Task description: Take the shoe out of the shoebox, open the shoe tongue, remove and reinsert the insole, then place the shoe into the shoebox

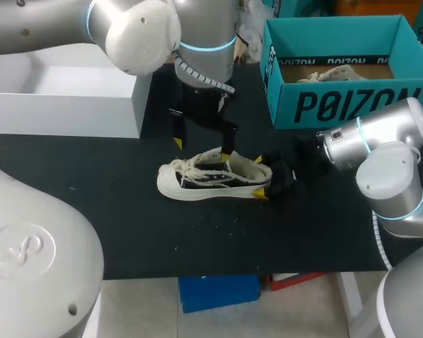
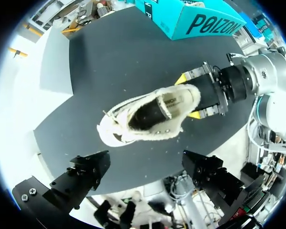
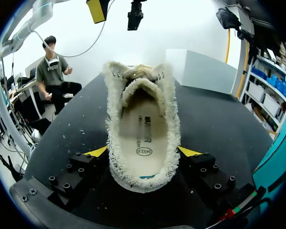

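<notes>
Shoe (image 1: 215, 176): out of the shoebox, on its sole mid-table, toe left, heel right.
Right gripper (image 3: 142, 153): clamped on the heel from both sides; judged to steady the shoe.
Left gripper (image 1: 202, 146): above the laces, fingers spread, empty; judged placed for the tongue.
Insole (image 3: 142, 133): seated inside the shoe.
Shoebox (image 1: 338, 70): far right, top open, well apart from the shoe.
White box (image 1: 63, 91): far left.
Table (image 1: 127, 232): bare surface between the shoe and the near edge.
</notes>
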Motion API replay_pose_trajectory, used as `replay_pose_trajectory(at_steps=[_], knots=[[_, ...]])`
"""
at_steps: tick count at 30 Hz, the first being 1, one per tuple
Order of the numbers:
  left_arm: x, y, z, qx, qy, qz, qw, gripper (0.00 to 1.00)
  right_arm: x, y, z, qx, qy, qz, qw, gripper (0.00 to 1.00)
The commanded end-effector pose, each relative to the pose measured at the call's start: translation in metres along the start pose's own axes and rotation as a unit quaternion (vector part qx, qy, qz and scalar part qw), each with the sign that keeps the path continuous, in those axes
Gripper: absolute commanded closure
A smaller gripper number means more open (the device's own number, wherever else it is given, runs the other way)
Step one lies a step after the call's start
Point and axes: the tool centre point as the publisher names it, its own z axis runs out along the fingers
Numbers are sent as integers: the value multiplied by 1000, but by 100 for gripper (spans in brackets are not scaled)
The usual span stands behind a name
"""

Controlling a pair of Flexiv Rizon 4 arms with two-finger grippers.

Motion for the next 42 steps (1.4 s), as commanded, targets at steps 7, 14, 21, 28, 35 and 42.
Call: replay_pose_trajectory(at_steps=[7, 14, 21, 28, 35, 42], knots=[[8, -2, 3, 0, -15, 8, 1000, 0, -1, -2, 3, 0, -1, 0, 1000, 100], [9, -4, 4, 5, -38, -3, 999, 0, -1, -2, 3, 0, -1, 0, 1000, 100], [16, -10, 4, -7, -123, -66, 990, 0, -1, -2, 3, 0, -1, 0, 1000, 100], [21, -16, 16, 10, -155, -81, 985, 0, -1, -2, 3, 0, -1, 0, 1000, 100], [23, -22, 31, 55, -150, -85, 983, 0, -1, -2, 3, 0, -1, 0, 1000, 100], [21, -31, 37, 82, -143, -88, 982, 0, -1, -2, 3, 0, -1, 0, 1000, 100]])
